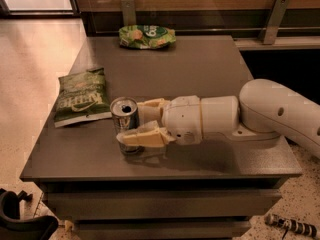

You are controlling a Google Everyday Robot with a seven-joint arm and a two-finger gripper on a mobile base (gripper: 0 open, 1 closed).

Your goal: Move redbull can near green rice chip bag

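The redbull can (124, 115) stands upright on the dark table (200, 69), near its front left, with its silver top showing. My gripper (133, 123) reaches in from the right, level with the table. Its two pale fingers are closing on the can, one behind it and one across its front. The green rice chip bag (147, 36) lies at the table's far edge, well beyond the can and apart from it.
A darker green flat bag with white lettering (82, 96) lies just left of the can near the table's left edge. My white arm (280, 114) spans the table's right side. A wall rail with metal brackets (272, 19) runs behind the table.
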